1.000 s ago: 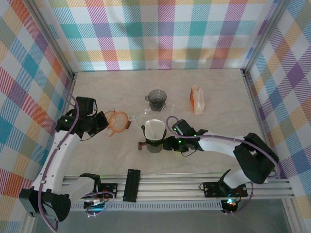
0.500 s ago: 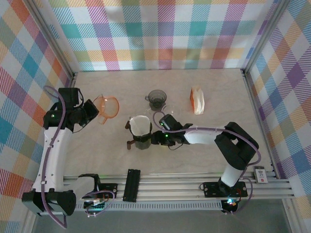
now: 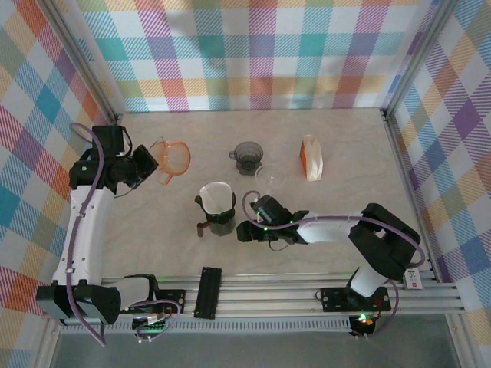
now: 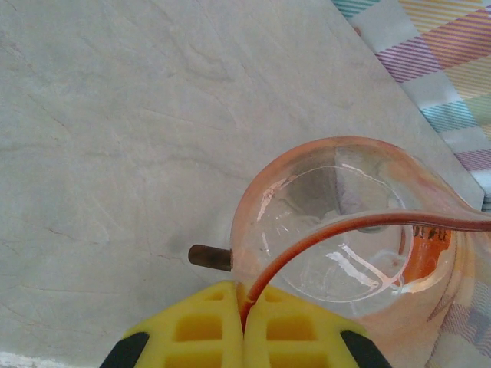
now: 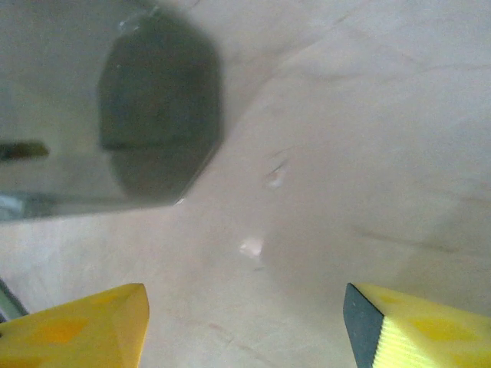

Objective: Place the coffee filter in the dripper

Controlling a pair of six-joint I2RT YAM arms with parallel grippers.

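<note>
My left gripper point(image 3: 153, 165) point(image 4: 244, 318) is shut on the rim of the clear orange dripper point(image 3: 173, 156) point(image 4: 337, 222) and holds it above the table at the left. The white coffee filter point(image 3: 216, 195) sits in the mouth of a dark glass server point(image 3: 219, 220) point(image 5: 157, 115) near the table's middle. My right gripper point(image 3: 245, 231) point(image 5: 245, 326) is open just right of the server and touches nothing; bare table shows between its yellow fingers point(image 5: 77, 326).
A grey dripper point(image 3: 248, 156) stands at the back centre, with a clear glass disc point(image 3: 270, 178) in front of it. An orange-and-white filter pack point(image 3: 311, 157) lies at the back right. A short brown stub point(image 4: 209, 257) shows beside the orange dripper's wall.
The left arm carried the orange dripper back and to the left. The server with the filter slid left with the right gripper, which has since opened and drawn off it.
</note>
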